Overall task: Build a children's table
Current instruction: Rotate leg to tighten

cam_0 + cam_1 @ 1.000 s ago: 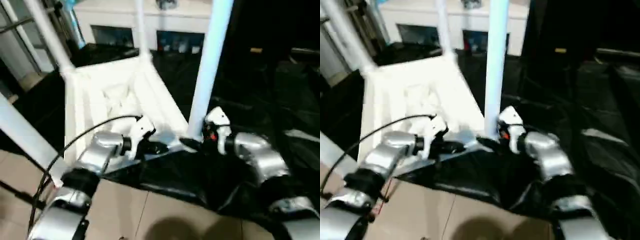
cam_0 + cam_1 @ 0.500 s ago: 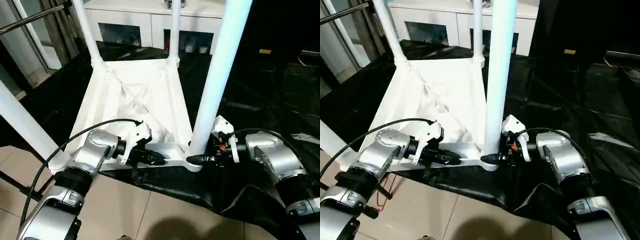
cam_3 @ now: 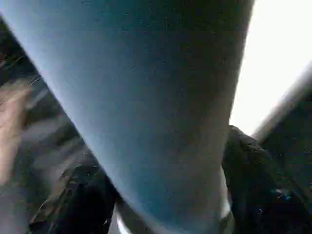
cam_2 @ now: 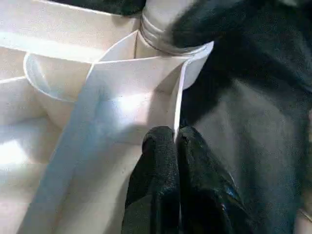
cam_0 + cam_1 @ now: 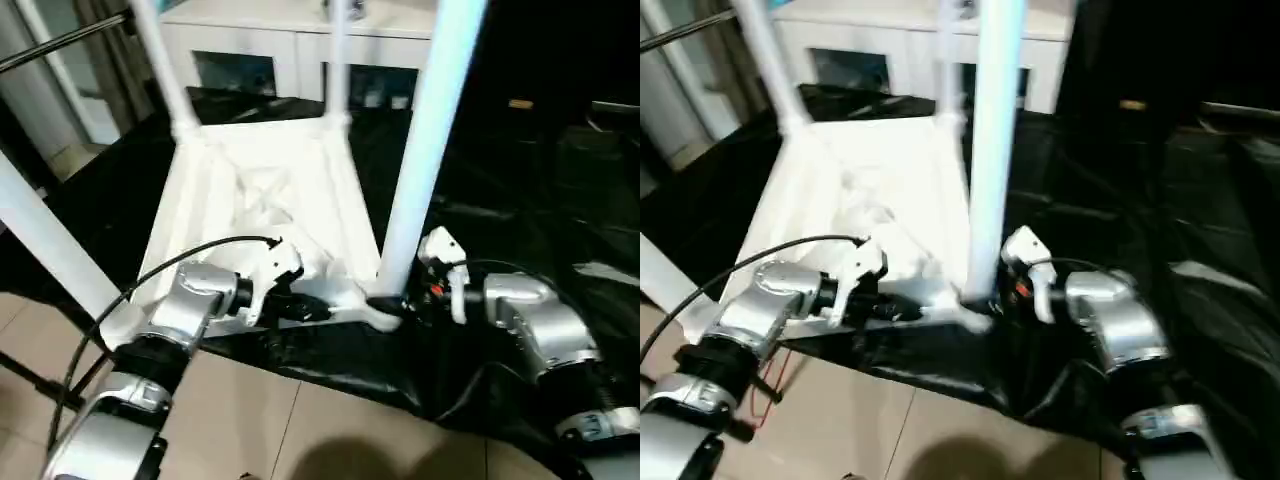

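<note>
The upturned tabletop lies ribs-up on black sheeting over a tiled floor, with four white legs standing up from its corner sockets. The left gripper is closed, pinching the thin rim wall just beside the near socket. The right gripper has its two fingers around the base of the near leg, one on each side. I judge the plastic light, stiff and rather slippery; the rim may bend, so a hold low on a leg near the socket seems safest. Behind the tabletop stands a white cabinet with glass fronts
</note>
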Tool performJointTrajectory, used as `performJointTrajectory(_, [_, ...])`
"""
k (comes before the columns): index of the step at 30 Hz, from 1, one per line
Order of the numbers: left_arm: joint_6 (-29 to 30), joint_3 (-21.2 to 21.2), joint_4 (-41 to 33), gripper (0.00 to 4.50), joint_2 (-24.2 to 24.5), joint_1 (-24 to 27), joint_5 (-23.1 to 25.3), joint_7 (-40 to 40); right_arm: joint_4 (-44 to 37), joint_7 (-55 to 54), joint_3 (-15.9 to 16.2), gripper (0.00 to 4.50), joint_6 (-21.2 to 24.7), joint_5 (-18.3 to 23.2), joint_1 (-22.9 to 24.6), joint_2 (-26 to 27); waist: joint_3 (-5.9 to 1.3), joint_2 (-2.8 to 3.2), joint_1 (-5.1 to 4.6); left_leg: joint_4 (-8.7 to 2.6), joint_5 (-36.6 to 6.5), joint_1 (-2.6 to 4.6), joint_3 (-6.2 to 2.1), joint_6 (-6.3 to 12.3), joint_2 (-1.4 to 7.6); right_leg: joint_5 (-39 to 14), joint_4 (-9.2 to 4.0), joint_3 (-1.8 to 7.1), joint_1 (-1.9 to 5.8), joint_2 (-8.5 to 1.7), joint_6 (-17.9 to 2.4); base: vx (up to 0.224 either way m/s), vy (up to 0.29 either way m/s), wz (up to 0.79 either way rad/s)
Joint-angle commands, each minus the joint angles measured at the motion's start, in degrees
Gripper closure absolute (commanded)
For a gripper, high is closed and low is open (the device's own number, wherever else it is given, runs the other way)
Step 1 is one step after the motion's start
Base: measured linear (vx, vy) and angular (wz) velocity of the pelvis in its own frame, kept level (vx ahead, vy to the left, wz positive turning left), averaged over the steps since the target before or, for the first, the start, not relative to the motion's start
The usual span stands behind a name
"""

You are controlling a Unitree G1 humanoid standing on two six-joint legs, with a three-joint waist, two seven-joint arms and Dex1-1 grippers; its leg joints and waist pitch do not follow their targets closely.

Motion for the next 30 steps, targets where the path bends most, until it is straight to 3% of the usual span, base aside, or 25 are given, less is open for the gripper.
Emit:
performJointTrajectory(1, [0.29, 1.33, -0.07, 4.5, -5.16, -3.54, -0.96, 8.63, 5.35, -7.19, 4.41, 1.9, 1.25, -1.78, 1.22, 7.08, -2.37, -0.46, -0.43, -4.61, -19.28, 0.31, -1.18, -0.53, 0.79, -27.43, -6.14, 1.63, 1.99, -2.81, -8.85, 0.0, 0.0, 0.0])
performJointTrajectory(2, [0.51, 1.31, 0.02, 4.5, -6.17, -3.61, -0.8, 10.07, 7.1, -11.23, 3.63, 1.91, 0.96, -2.04, 0.5, 9.13, -2.32, -0.29, -0.75, -4.68, -20.52, 0.71, -1.43, -0.83, 0.66, -30.36, -6.52, 1.44, 1.78, -2.74, -7.55, 0.0, 0.0, 0.0])
performJointTrajectory(4, [0.86, 1.5, -0.03, 4.5, -7.98, -3.75, -0.7, 12.76, 10.32, -18.06, 2.07, 1.91, 0.88, -2.66, -1.23, 12.39, -2.23, -0.21, -1.56, -4.73, -21.47, 0.57, -1.65, -1.05, 0.54, -32.84, -6.85, 1.31, 1.5, -2.76, -6.3, 0.0, 0.0, 0.0])
performJointTrajectory(6, [1.18, 1.45, -0.44, 4.5, -9.35, -3.69, -0.71, 13.89, 12.78, -22.19, 2.13, 1.91, -0.41, -3.85, -2.85, 14.51, -2.3, -0.06, -2.06, -4.79, -22.37, 0.77, -1.69, -0.55, 0.56, -32.75, -7.18, 1.16, 1.34, -2.65, -5.94, 0.0, 0.0, 0.0])
performJointTrajectory(7, [0.91, 1.36, -0.45, 4.5, -9.8, -3.68, -0.58, 14.11, 13.84, -22.87, 2.4, 1.91, -1.94, -4.22, -3.58, 15.14, -2.42, -0.57, -2.18, -4.86, -22.05, 0.57, -1.68, 0.05, 0.56, -31.75, -7.18, 1.12, 1.52, -2.64, -6.12, 0.0, 0.0, 0.0])
performJointTrajectory(8, [0.57, 1.11, -0.6, 4.5, -9.76, -3.6, -0.47, 13.6, 14.23, -22.31, 2.33, 1.91, -3.58, -4.07, -4.01, 15.43, -2.48, -0.38, -2.09, -4.9, -21.62, 0.52, -1.7, 0.32, 0.57, -31.2, -7.13, 1.16, 1.59, -2.72, -6.26, 0.0, 0.0, 0.0])
performJointTrajectory(9, [0.34, 0.93, -0.71, 4.5, -9.72, -3.54, -0.39, 13.23, 14.5, -21.91, 2.23, 1.91, -4.74, -3.99, -4.3, 15.65, -2.57, -0.23, -2.08, -4.99, -20.91, 0.38, -1.61, 0.85, 0.64, -29.76, -7.11, 1.32, 1.6, -2.75, -6.56, 0.0, 0.0, 0.0])
performJointTrajectory(10, [0.29, 0.91, -0.92, 4.5, -9.59, -3.42, -0.46, 12.9, 14.52, -21.63, 1.83, 1.56, -4.96, -3.83, -4.53, 15.87, -2.56, -0.18, -2.05, -5.05, -20.6, 0.28, -1.6, 1.01, 0.71, -28.81, -7.04, 1.36, 1.66, -2.74, -6.88, 0.0, 0.0, 0.0])
performJointTrajectory(12, [0.02, 0.87, -1.5, 4.5, -9.05, -3.04, -0.78, 11.68, 14.14, -20.93, 0.83, 1.56, -4.85, -3.2, -4.88, 15.97, -2.58, -0.25, -2.03, -5.1, -20.14, 0.24, -1.43, 1.44, 0.73, -26.06, -6.75, 1.58, 1.72, -2.6, -8.11, 0.0, 0.0, 0.0])
performJointTrajectory(14, [-0.42, 0.78, -2.39, 4.5, -8.17, -2.46, -1.4, 9.57, 13.52, -19.33, 0.45, 1.16, -5.09, -2.7, -5.18, 15.35, -2.62, -0.14, -1.96, -5.12, -19.59, 0.2, -1.37, 1.57, 0.8, -24.44, -6.53, 1.66, 1.81, -2.63, -8.96, 0.0, 0.0, 0.0])
performJointTrajectory(17, [-0.2, 0.59, -4.03, 4.5, -6.65, -1.52, -2.29, 6.07, 12.39, -15.61, 1.46, 1.1, -6.24, -2.91, -5.43, 12.85, -2.92, -0.09, -2.0, -5.01, -17.97, -0.17, -1.33, 2.03, 0.84, -21.38, -6.12, 1.78, 2.17, -2.73, -9.94, 0.0, 0.0, 0.0])
performJointTrajectory(19, [-0.13, 0.4, -4.66, 4.5, -5.92, -1.19, -2.55, 4.4, 11.9, -13.02, 2.53, 0.83, -7.15, -3.01, -5.45, 11.09, -3.4, -0.09, -1.89, -4.6, -13.89, -0.39, -1.07, 3.13, 0.98, -14.17, -5.39, 1.85, 2.34, -2.62, -12.1, 0.0, 0.0, 0.0])
performJointTrajectory(20, [-0.27, 0.16, -4.95, 4.5, -5.13, -1.05, -2.62, 2.95, 10.06, -9.0, 3.52, 0.83, -7.12, -2.49, -4.86, 9.16, -3.45, -0.08, -1.82, -4.51, -13.12, -0.44, -1.01, 3.49, 0.96, -12.78, -5.27, 1.79, 2.42, -2.64, -12.6, 0.0, 0.0, 0.0])
performJointTrajectory(21, [-0.32, 0.02, -5.09, 4.5, -4.63, -0.98, -2.63, 2.09, 8.77, -6.27, 4.11, 0.83, -6.99, -2.09, -4.43, 7.93, -3.67, -0.06, -1.44, -4.21, -11.13, -0.6, -0.98, 4.51, 0.99, -9.04, -4.77, 1.65, 2.84, -2.51, -13.5, 0.053, -0.007, 0.01])
performJointTrajectory(24, [-0.75, -0.32, -5.0, 4.5, -3.03, -0.99, -2.4, -0.26, 4.4, 2.67, 5.62, 0.83, -6.76, -0.71, -2.78, 3.49, -4.14, 0.0, -0.55, -3.26, -4.29, -0.74, -0.6, 8.08, 1.11, 3.97, -3.34, 1.53, 2.91, -2.18, -16.53, 0.059, -0.005, 0.01])
performJointTrajectory(25, [-1.04, -0.55, -5.03, 4.5, -2.14, -0.91, -2.46, -2.04, 2.74, 6.56, 6.02, 0.83, -6.89, -0.17, -2.11, 1.2, -4.28, -0.16, -0.27, -3.09, -3.16, -0.76, -0.56, 9.15, 1.1, 6.16, -2.99, 1.51, 2.97, -2.27, -17.32, 0.059, -0.002, 0.0])
performJointTrajectory(28, [-0.87, -0.99, -5.57, 4.5, -0.38, -0.64, -2.72, -5.51, -0.18, 13.65, 6.39, 0.83, -6.34, 1.12, -1.27, -2.56, -4.39, -0.28, 0.82, -2.74, -2.13, -0.6, -0.41, 10.81, 1.18, 7.06, -2.77, 1.53, 2.81, -2.3, -17.75, 0.0, 0.0, 0.0])
performJointTrajectory(30, [-0.57, -1.07, -5.94, 4.5, 0.36, -0.5, -2.79, -7.03, -1.25, 17.04, 6.61, 0.83, -5.34, 2.17, -1.13, -4.25, -4.26, -0.22, 1.29, -2.83, -2.96, -0.59, -0.39, 10.63, 1.37, 4.82, -2.87, 1.54, 2.64, -2.34, -17.6, 0.0, 0.0, 0.0])
